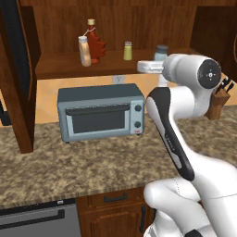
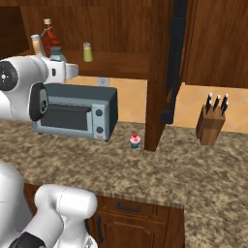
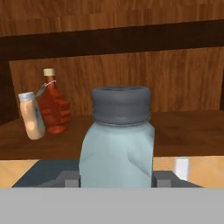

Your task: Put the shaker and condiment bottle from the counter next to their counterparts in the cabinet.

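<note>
My gripper (image 3: 117, 180) is shut on the shaker (image 3: 118, 140), a grey-blue glassy jar with a dark grey cap, held upright in front of the cabinet shelf (image 3: 188, 131). In the left base view the shaker (image 1: 161, 52) rises above the gripper (image 1: 159, 61), level with the shelf (image 1: 60, 67) and to the right of the yellow-green shaker (image 1: 127, 51). The pale orange-tan condiment bottle (image 1: 84, 51) stands on the shelf against the red leaf-shaped bottle (image 1: 96, 44). From the right base view, the held shaker (image 2: 56, 52) is just right of both bottles (image 2: 37, 44).
A grey toaster oven (image 1: 99, 111) stands on the granite counter (image 1: 92, 171) directly below the shelf. The cabinet's dark side panel (image 2: 160, 72) drops to the counter, with a small cupcake (image 2: 135, 140) at its foot. A knife block (image 2: 211, 123) stands farther right.
</note>
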Available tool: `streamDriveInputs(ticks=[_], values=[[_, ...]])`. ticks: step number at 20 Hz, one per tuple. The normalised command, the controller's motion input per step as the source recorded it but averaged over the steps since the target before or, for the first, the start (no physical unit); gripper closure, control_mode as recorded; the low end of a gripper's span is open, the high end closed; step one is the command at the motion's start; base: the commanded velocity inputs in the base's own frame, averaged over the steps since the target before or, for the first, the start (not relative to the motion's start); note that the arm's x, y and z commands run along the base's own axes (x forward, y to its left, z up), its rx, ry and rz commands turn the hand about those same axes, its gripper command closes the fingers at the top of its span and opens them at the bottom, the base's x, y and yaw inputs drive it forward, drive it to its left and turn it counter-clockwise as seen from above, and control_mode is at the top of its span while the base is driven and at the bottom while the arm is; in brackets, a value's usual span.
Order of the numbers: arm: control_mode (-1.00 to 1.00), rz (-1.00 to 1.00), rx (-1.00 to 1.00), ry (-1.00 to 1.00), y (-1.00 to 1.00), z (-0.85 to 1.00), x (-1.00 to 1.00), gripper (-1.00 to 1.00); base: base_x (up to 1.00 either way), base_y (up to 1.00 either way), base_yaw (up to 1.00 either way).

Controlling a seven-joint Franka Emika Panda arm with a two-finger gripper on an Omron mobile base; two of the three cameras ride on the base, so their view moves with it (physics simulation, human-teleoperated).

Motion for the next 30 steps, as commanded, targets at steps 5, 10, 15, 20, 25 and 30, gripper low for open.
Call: streamDriveInputs(ticks=[5,10,15,20,25,30], values=[[-1.00,0.00,0.00,0.00,-0.11,0.00,0.61,1.00,0.00,0.00,0.00],[-1.00,0.00,0.00,0.00,-0.17,0.00,0.66,1.00,0.00,0.00,0.00],[-1.00,0.00,0.00,0.00,-0.25,-0.02,0.38,1.00,0.00,0.00,0.00],[-1.00,0.00,0.00,0.00,-0.12,-0.14,0.38,1.00,0.00,0.00,0.00],[-1.00,0.00,0.00,0.00,-0.02,-0.29,0.31,1.00,0.00,0.00,0.00],[-1.00,0.00,0.00,0.00,0.00,-0.02,0.26,1.00,0.00,0.00,0.00]])
